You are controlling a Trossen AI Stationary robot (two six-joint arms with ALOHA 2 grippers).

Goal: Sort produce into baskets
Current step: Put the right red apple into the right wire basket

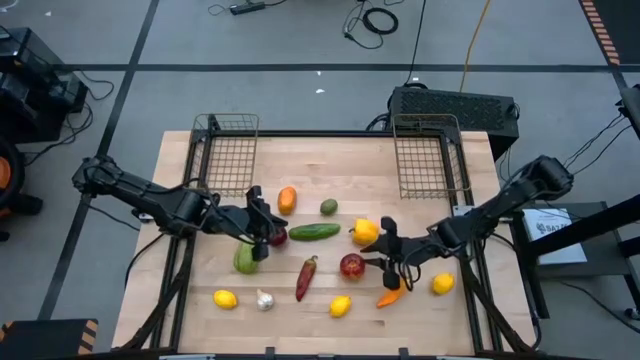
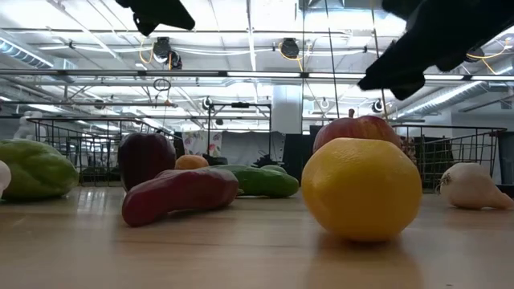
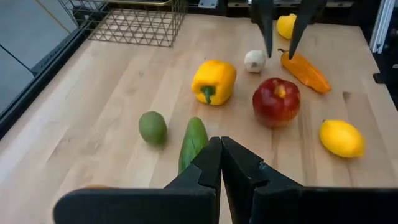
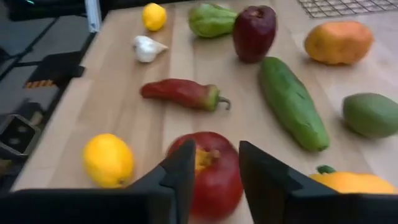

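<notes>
Bench (image 1: pixel 330 175) is seen as pale wood, planked, smooth with a satin sheen. Baskets (image 1: pixel 228 150) are made of thin dark metal wire mesh. Apple (image 4: pixel 211 171), chilli (image 4: pixel 180 93) and yellow pepper (image 3: pixel 213 81) are shown glossy and smooth. Lemon (image 2: pixel 361 189) is finely dimpled, slightly shiny. Garlic (image 4: pixel 146 48) looks matt, papery. Fingers (image 3: pixel 249 171) are matt black, plastic-looking.
</notes>
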